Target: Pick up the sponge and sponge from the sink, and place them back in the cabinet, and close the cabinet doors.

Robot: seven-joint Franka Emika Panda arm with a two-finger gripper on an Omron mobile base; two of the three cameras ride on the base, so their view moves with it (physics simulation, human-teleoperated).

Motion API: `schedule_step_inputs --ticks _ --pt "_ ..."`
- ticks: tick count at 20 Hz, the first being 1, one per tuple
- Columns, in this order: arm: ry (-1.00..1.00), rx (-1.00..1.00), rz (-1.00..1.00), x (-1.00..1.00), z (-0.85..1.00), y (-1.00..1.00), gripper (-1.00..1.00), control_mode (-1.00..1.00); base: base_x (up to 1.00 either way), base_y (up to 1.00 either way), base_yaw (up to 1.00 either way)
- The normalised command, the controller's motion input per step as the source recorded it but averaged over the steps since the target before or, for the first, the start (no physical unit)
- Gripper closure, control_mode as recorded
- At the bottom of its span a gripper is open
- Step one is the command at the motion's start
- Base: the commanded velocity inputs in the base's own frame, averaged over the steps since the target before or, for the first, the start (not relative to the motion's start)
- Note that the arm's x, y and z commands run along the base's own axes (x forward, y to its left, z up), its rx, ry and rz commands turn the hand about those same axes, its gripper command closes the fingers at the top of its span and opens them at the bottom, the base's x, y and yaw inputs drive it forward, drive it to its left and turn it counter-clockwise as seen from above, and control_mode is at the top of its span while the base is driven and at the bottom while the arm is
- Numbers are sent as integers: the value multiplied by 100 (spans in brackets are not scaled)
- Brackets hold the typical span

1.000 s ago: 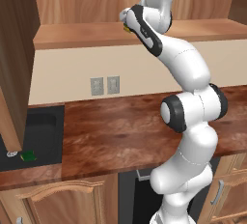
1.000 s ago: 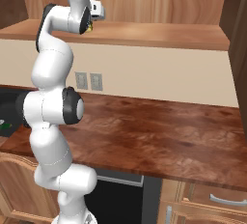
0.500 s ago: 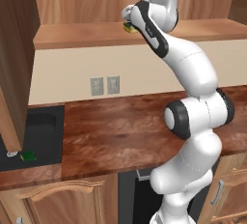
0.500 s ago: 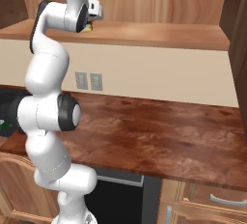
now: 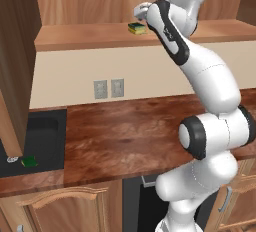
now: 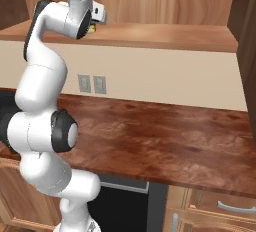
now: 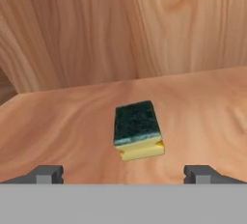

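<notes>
sponge in cabinet [image 7: 138, 130]: lies flat on the light wooden floor of the cabinet [image 5: 90, 35], green side up, yellow layer facing the hand camera, near the back wall
gripper [image 7: 124, 174]: jaws wide apart, holding nothing; its two dark fingertips [image 7: 46, 174] stand on either side of the sponge, short of it and not touching
gripper in left base view [image 5: 142, 12]: just beside the same sponge [image 5: 137, 28], at the cabinet's front edge
second sponge [image 5: 29, 161]: sits in the black sink [image 5: 45, 136], near a silver drain [image 5: 12, 159]
cabinet door [image 5: 17, 61]: swung open, hanging above the sink
tabletop [image 5: 120, 136]: dark reddish wood, to the right of the sink
</notes>
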Motion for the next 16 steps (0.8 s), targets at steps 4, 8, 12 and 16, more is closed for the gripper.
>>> schedule_step_inputs --ticks 4,8,12,16 --pt "-3 14 0 -49 0 -9 -100 -100 0 0 0" --pt "0 11 0 -50 1 -7 -100 -100 0 0 0" --pt "0 2 0 -48 0 -3 -100 -100 0 0 0" --pt "0 2 0 -47 4 -3 -100 -100 0 0 0"
